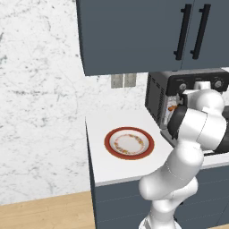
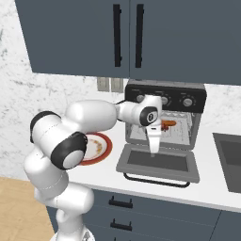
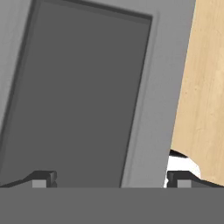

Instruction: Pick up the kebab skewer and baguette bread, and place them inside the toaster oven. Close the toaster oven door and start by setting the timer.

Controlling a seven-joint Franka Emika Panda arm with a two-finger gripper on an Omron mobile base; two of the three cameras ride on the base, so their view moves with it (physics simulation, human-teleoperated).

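Right base view: marbled wall [image 2: 14,89], pale counter [image 2: 221,195]

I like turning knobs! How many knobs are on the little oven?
3, in a row along the oven's top panel: left knob, middle knob partly behind the arm, right knob. None seems fully hidden.

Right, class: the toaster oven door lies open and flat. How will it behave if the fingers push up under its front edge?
The toaster oven door looks like a rigid glass panel in a frame, so it should not flex. Hinged at the oven, it would probably swing upward rather than slide. Its bar handle offers a surer hold than the smooth glass.
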